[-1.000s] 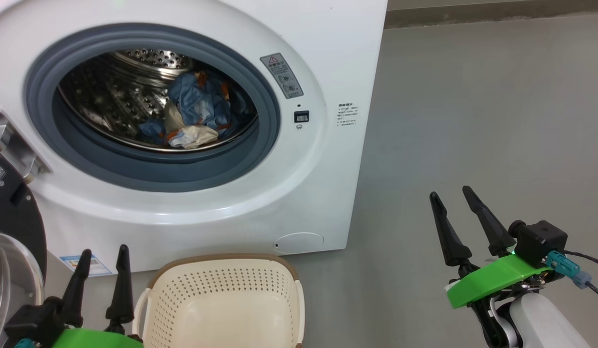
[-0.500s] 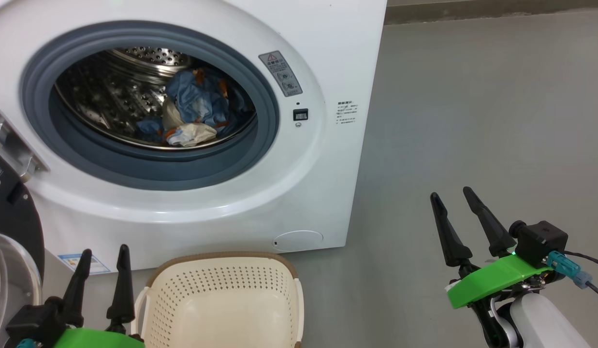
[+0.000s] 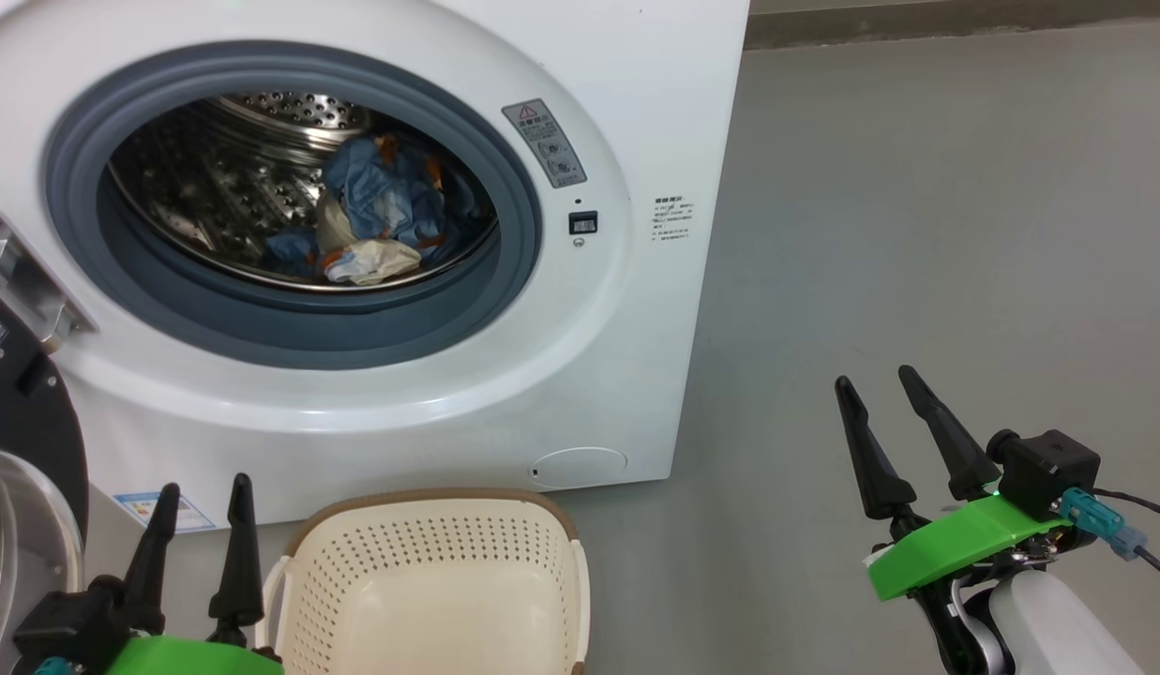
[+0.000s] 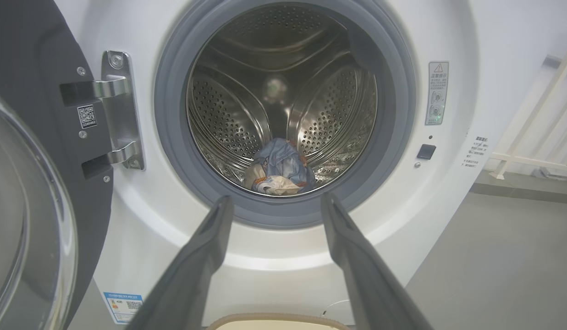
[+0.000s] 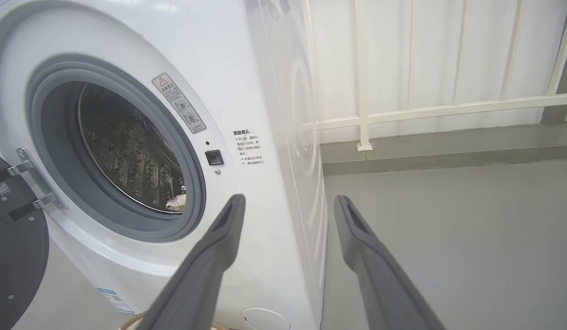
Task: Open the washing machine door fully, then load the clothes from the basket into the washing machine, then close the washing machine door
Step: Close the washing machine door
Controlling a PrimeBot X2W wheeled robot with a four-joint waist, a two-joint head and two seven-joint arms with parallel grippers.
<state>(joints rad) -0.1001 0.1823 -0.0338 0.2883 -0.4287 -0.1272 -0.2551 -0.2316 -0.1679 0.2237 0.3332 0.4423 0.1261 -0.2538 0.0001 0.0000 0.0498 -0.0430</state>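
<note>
Washing machine (image 3: 636, 112) with door (image 3: 26, 422) swung open at left, blue clothes (image 3: 383, 216) in drum (image 3: 214, 187), basket (image 3: 429, 499) near front, left gripper (image 3: 204, 484) and right gripper (image 3: 875, 375) both spread wide

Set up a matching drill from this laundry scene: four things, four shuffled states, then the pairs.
Things
1. clothes
2. basket
3. washing machine door
4. right gripper

States
A. swung open
B. jaws apart, holding nothing
C. in front of the washing machine, no clothes showing inside
D. lying in the drum

Pairs: 1-D, 2-C, 3-A, 4-B
</note>
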